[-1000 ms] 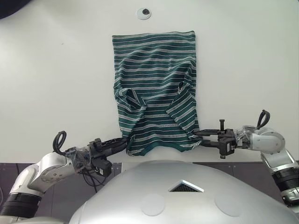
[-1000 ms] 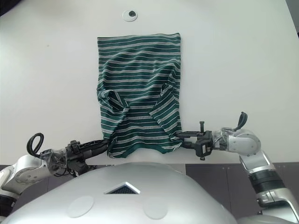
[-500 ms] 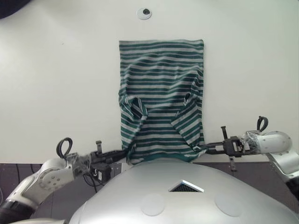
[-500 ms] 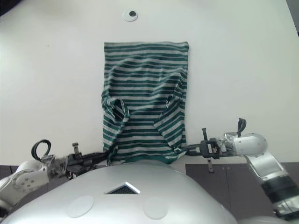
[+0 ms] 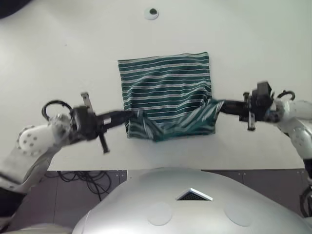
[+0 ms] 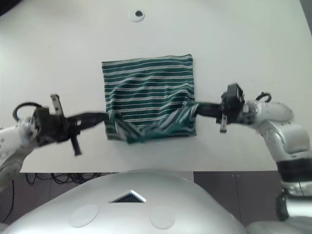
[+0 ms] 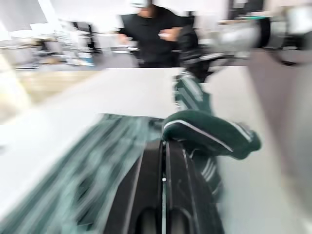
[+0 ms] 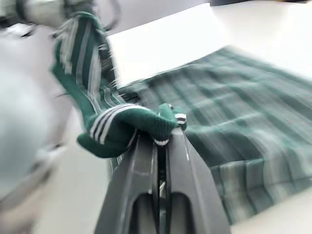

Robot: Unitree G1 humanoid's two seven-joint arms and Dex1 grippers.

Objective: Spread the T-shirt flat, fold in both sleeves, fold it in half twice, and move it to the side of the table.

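The green T-shirt (image 5: pixel 165 83) with white stripes lies on the white table (image 5: pixel 58 58), sleeves folded in, its near end lifted and curling over the rest. My left gripper (image 5: pixel 130 115) is shut on the near left corner, which bunches over its tip (image 7: pixel 204 136). My right gripper (image 5: pixel 218 104) is shut on the near right corner, a fold of cloth (image 8: pixel 126 126) draped over its fingers (image 8: pixel 175 161). Between the two grippers the raised edge (image 6: pixel 151 127) sags in a loose roll. The far hem (image 6: pixel 146 61) rests flat.
A small round white disc (image 5: pixel 153 12) with a dark centre sits on the table beyond the shirt. The table's near edge (image 5: pixel 146 168) runs well nearer to me than the grippers. Bare tabletop stretches to both sides of the shirt.
Both grippers have lifted the near end of the T-shirt and carried it away from me over the rest, so the shirt now looks about half as long.
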